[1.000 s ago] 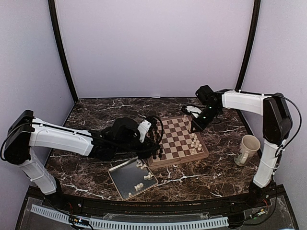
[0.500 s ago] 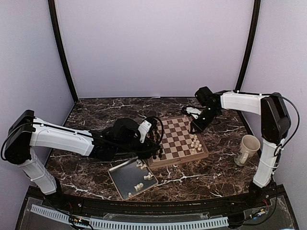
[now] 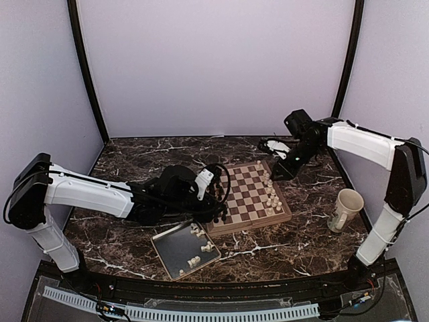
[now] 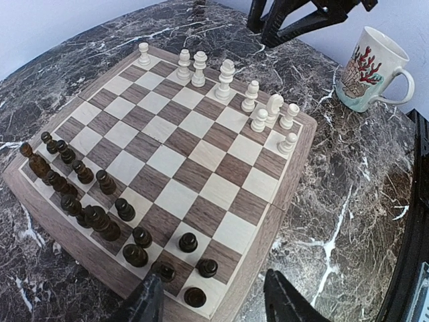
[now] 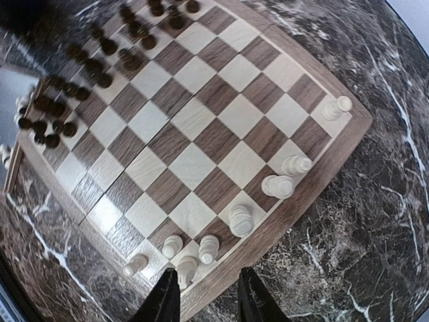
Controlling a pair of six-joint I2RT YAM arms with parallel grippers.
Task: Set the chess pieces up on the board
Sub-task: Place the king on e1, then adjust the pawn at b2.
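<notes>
The board [image 3: 247, 194] sits in the middle of the surface. Some white chess pieces [image 3: 271, 199] stand along its right side, their home rows — more wait in the grey tray [image 3: 171, 253] by the front edge. The right hand [image 5: 204, 302] is spread and empty near them. The left hand [image 4: 211, 298] is spread too — free to fetch one.

A dark brown marble-patterned tabletop [image 3: 134, 157], veined in white, fills the floor of a small enclosure. A plain pale lilac back wall [image 3: 214, 67] closes it behind, with a left wall [image 3: 33, 87] and a right wall [image 3: 395, 80] of the same colour angling in at the sides. A thin black left pole [image 3: 88, 74] and right pole [image 3: 346, 67] slant along the rear corners. A white slotted strip [image 3: 181, 312] runs along the near edge. The light is soft and even, without hard shadows.
</notes>
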